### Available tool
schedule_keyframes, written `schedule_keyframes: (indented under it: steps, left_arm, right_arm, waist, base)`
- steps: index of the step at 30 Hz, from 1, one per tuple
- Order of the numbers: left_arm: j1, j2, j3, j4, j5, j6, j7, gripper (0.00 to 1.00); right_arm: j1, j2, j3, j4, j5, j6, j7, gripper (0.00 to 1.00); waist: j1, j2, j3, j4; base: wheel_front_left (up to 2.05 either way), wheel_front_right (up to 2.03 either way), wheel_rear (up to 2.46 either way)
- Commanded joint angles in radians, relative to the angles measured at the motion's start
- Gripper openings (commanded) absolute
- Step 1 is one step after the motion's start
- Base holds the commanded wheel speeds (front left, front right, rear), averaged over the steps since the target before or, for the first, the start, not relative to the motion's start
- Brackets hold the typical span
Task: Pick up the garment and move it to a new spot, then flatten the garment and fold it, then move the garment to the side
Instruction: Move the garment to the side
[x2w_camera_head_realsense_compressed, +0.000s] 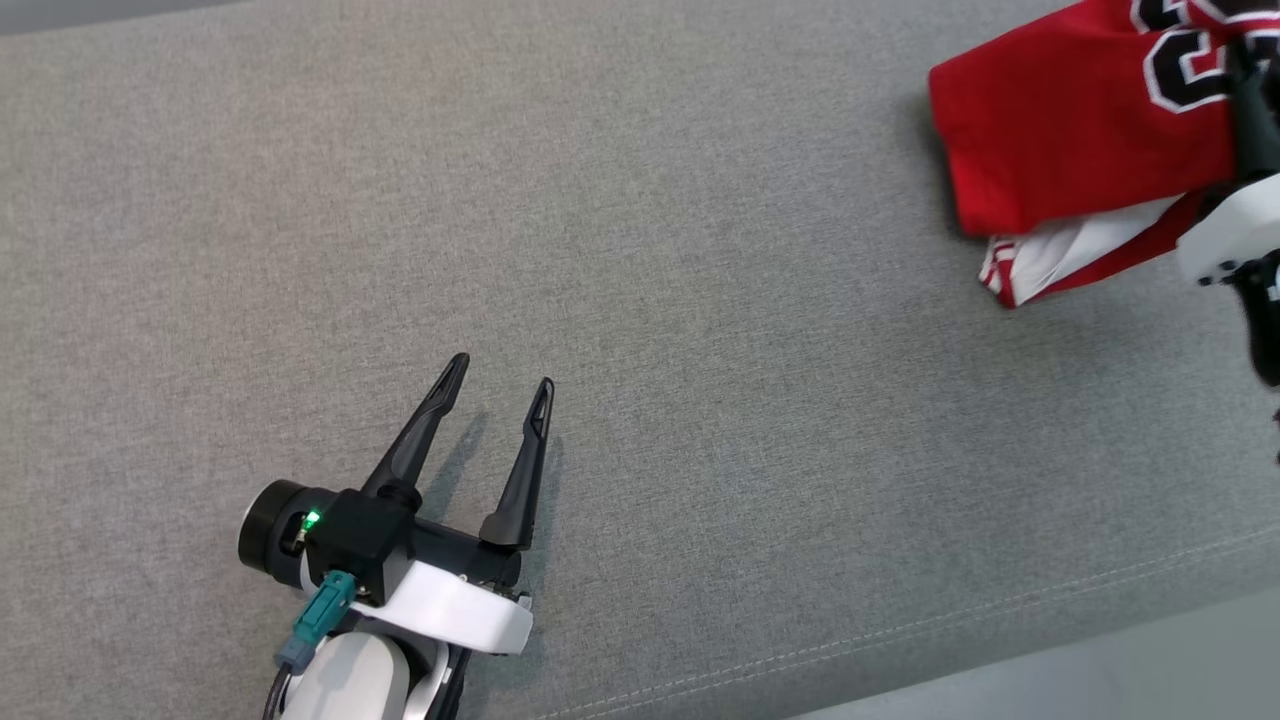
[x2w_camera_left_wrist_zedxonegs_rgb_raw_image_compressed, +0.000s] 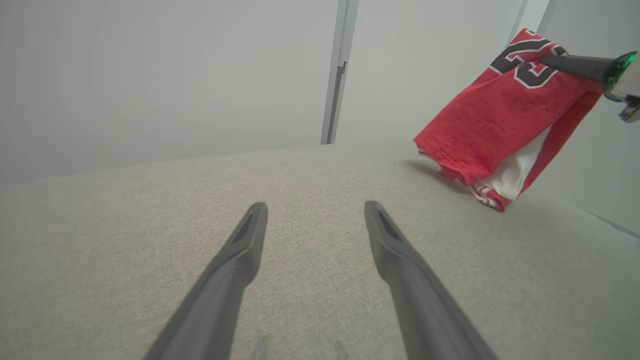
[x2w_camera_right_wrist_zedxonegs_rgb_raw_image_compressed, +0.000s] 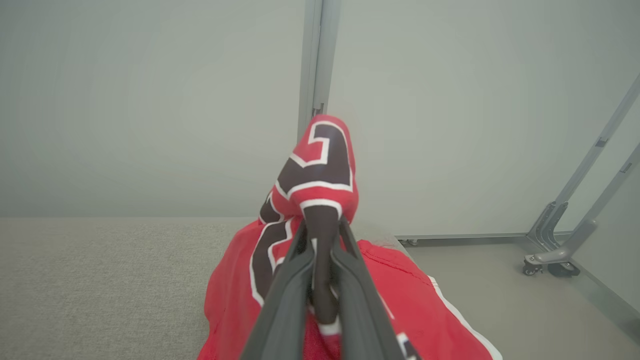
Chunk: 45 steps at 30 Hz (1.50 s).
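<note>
- Red garment (x2w_camera_head_realsense_compressed: 1060, 140) bunched at the far right end of the grey surface (x2w_camera_head_realsense_compressed: 700, 300), lower folds resting near its right edge.
- Right gripper (x2w_camera_right_wrist_zedxonegs_rgb_raw_image_compressed: 322, 227) clamped on a raised fold (numbered side).
- Left gripper (x2w_camera_head_realsense_compressed: 497, 390) has its jaws spread wide near the front-left edge, with bare upholstery between it and the garment.

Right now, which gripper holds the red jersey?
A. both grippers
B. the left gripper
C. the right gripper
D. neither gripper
C: the right gripper is shut on a fold of the red jersey and holds it up, while the left gripper stands open over the grey fabric surface, far from the jersey.
</note>
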Motion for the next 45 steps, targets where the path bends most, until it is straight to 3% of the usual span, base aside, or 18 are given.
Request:
schedule_keyframes:
  steps: [1, 21, 28, 39, 40, 41, 42, 43, 45]
  left_arm:
    - [-0.044, 0.014, 0.031, -0.034, 0.015, -0.004, -0.010, 1.00]
    - [-0.121, 0.064, 0.003, -0.084, 0.047, -0.010, 0.024, 1.00]
    - [-0.131, 0.075, -0.001, -0.109, 0.050, -0.008, 0.037, 1.00]
    - [-0.144, 0.091, -0.009, -0.151, 0.054, -0.001, 0.062, 1.00]
    - [-0.145, 0.092, -0.010, -0.153, 0.054, -0.001, 0.064, 1.00]
    - [-0.145, 0.093, -0.011, -0.156, 0.053, 0.000, 0.065, 1.00]
    - [-0.146, 0.093, -0.013, -0.158, 0.053, 0.000, 0.066, 1.00]
    - [-0.147, 0.093, -0.014, -0.159, 0.053, 0.001, 0.067, 1.00]
    - [-0.148, 0.094, -0.015, -0.159, 0.052, 0.003, 0.068, 1.00]
  right_arm:
    - [-0.022, -0.029, 0.001, -0.018, -0.007, 0.004, -0.014, 0.00]
    - [-0.130, -0.141, -0.057, 0.076, -0.070, 0.004, -0.015, 0.00]
    - [-0.147, -0.151, -0.126, 0.122, -0.135, 0.004, -0.015, 0.00]
    - [-0.174, -0.139, -0.339, 0.164, -0.372, 0.004, -0.015, 0.00]
    - [-0.174, -0.135, -0.363, 0.164, -0.396, 0.004, -0.015, 0.15]
    - [-0.174, -0.131, -0.389, 0.163, -0.421, 0.004, -0.015, 0.49]
    - [-0.174, -0.125, -0.413, 0.162, -0.445, 0.004, -0.015, 0.95]
    - [-0.173, -0.120, -0.438, 0.157, -0.471, 0.004, -0.015, 1.00]
    - [-0.170, -0.106, -0.490, 0.148, -0.520, 0.004, -0.015, 1.00]
  waist:
    - [0.0000, 0.0000, 0.017, 0.006]
    - [0.0000, 0.0000, 0.175, 0.005]
    - [0.0000, 0.0000, 0.207, 0.015]
    - [0.0000, 0.0000, 0.243, 0.027]
    - [0.0000, 0.0000, 0.245, 0.027]
    - [0.0000, 0.0000, 0.247, 0.028]
    - [0.0000, 0.0000, 0.249, 0.029]
    - [0.0000, 0.0000, 0.250, 0.030]
    - [0.0000, 0.0000, 0.251, 0.031]
  base:
    - [0.00, 0.00, 0.00]
    - [0.00, 0.00, 0.00]
    - [0.00, 0.00, 0.00]
    - [0.00, 0.00, 0.00]
    - [0.00, 0.00, 0.00]
    - [0.00, 0.00, 0.00]
    - [0.00, 0.00, 0.00]
    - [0.00, 0.00, 0.00]
    - [0.00, 0.00, 0.00]
